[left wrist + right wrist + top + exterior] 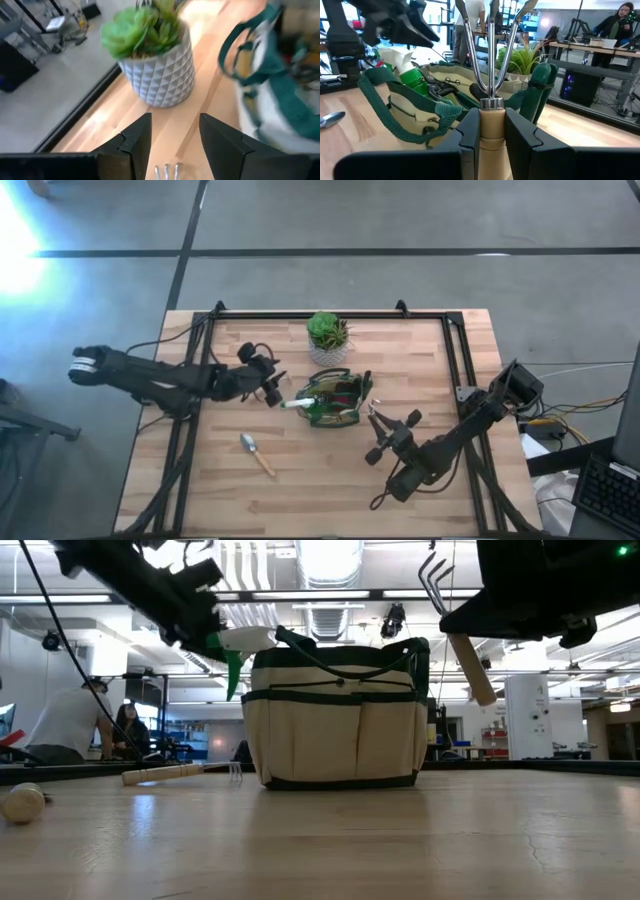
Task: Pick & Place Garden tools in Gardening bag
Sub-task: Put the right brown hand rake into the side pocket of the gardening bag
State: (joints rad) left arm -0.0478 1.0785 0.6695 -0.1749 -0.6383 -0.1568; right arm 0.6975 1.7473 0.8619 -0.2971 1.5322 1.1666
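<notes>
The tan gardening bag with green trim stands mid-table, its bottom on the wood. A green-and-white tool sticks out of its left side, and dark tools lie inside. My left gripper hovers open just left of the bag, with nothing between its fingers. Under it, a wooden-handled fork lies flat on the table. My right gripper, right of the bag, is shut on a second rake fork. A silver trowel lies on the table toward the near edge. My right gripper pinches the rake fork's wooden handle between its two fingers, just behind the metal collar. The fingers come level from the table's right side, toward the bag. The fork is lifted clear and tilted, tines up, handle end hanging lower.
A green plant in a white faceted pot stands just behind the bag, close to my left gripper. A black frame runs around the tabletop. People sit in the room beyond the table.
</notes>
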